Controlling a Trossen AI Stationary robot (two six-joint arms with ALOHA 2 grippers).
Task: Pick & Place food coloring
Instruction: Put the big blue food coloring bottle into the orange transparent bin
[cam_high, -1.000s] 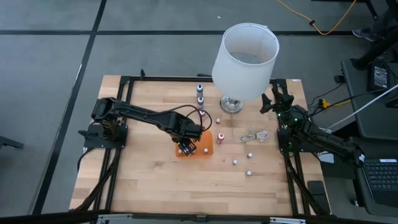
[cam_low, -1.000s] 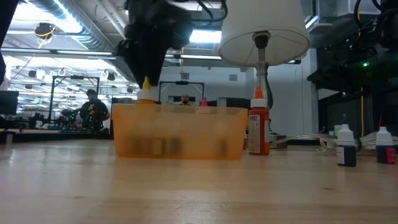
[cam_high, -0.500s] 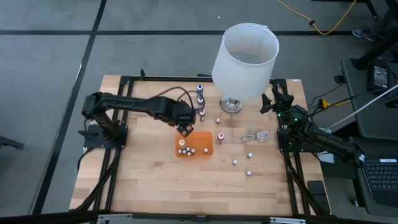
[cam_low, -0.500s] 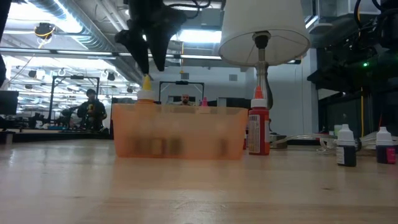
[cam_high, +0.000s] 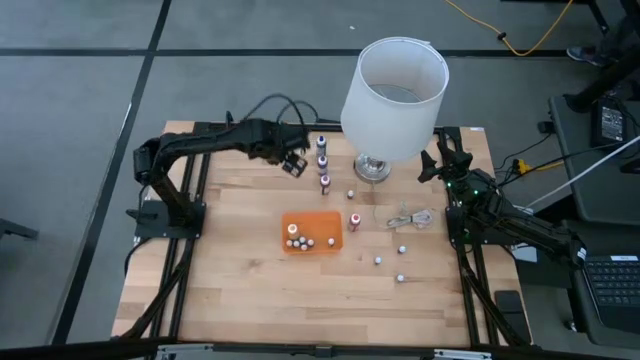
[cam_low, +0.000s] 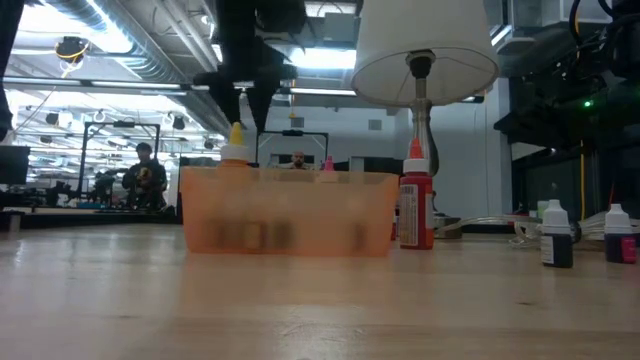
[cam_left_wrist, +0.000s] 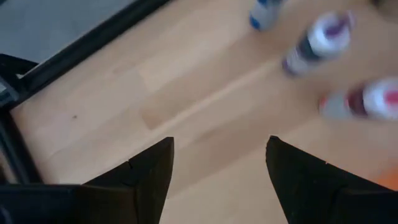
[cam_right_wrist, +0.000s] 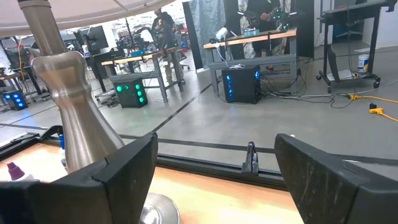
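The food coloring is scattered as tiny bottles. Several stand in the orange tray (cam_high: 311, 232), one of them yellow-tipped (cam_low: 235, 150). Three form a row (cam_high: 322, 160) near the far edge, and these show blurred in the left wrist view (cam_left_wrist: 317, 40). A red one (cam_high: 354, 220) stands right of the tray, and others (cam_high: 378, 261) dot the table's right half. My left gripper (cam_high: 293, 165) (cam_left_wrist: 217, 174) hangs open above bare wood just left of the row, nothing between its fingers. My right gripper (cam_right_wrist: 214, 180) waits open and level at the far right by the lamp.
A white-shaded lamp (cam_high: 393, 90) stands at the far middle, its metal base (cam_high: 372, 168) right of the bottle row. A coiled white cable (cam_high: 410, 217) lies right of the red bottle. The black frame rail (cam_left_wrist: 74, 56) runs along the far edge. Bare wood fills the near half.
My left gripper has risen from the tray's left end and swung toward the table's far edge, turning as it went. It now hangs beside the row of three bottles. The yellow-tipped bottle stays standing in the tray.
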